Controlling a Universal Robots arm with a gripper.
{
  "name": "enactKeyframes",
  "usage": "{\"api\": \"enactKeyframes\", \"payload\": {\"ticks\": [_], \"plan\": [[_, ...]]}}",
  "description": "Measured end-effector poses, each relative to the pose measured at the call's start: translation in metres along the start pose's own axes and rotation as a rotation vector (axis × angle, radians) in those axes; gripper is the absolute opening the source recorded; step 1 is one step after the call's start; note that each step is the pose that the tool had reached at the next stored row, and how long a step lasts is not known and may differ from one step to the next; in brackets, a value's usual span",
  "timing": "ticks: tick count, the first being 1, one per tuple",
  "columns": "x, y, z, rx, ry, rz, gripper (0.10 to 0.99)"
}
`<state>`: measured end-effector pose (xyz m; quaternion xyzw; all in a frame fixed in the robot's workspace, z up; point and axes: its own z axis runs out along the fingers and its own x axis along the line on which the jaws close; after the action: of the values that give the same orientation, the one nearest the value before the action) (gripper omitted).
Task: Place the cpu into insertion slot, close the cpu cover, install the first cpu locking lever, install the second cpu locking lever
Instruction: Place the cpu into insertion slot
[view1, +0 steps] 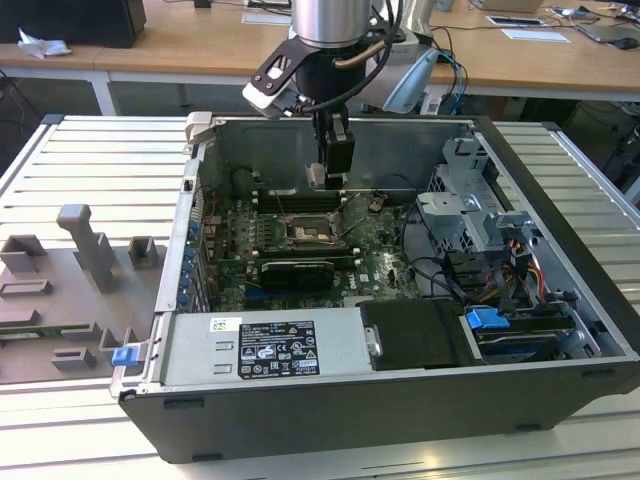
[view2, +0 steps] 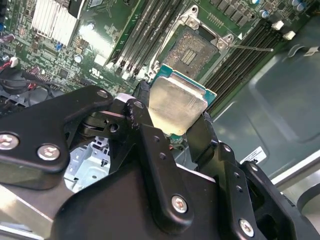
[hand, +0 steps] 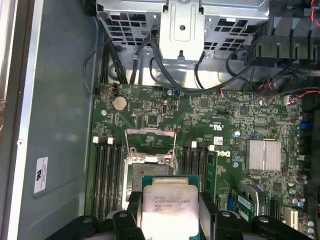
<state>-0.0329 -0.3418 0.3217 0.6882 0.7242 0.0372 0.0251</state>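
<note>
Closest to the camera in the second wrist view, the gripper (view2: 174, 111) was clamped on two opposite edges of the cpu (view2: 176, 102), with the chip's pale metal top facing up. A little beyond and below the chip, the insertion slot (view2: 194, 49) lay uncovered on the green circuit board (view2: 95, 65), near but not touching. Farther back, in the first wrist view, the cpu cover (hand: 150, 136) stood raised.

Gripper (view1: 330, 176) holds pale chip (view1: 316, 176) above the socket (view1: 305, 233) (not touching), inside open computer case (view1: 300, 425).
</note>
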Motion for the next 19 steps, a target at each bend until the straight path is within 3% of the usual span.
{"api": "enactKeyframes", "payload": {"ticks": [5,12,19], "plan": [[0.0000,-0.0028,0.0090,-0.001,-0.0025,0.029,0.541],[0.0003,-0.0125,0.0208,-0.001,-0.0006,0.025,0.541],[0.0010,-0.0153,0.0356,-0.001,-0.0003,0.022,0.541]]}}
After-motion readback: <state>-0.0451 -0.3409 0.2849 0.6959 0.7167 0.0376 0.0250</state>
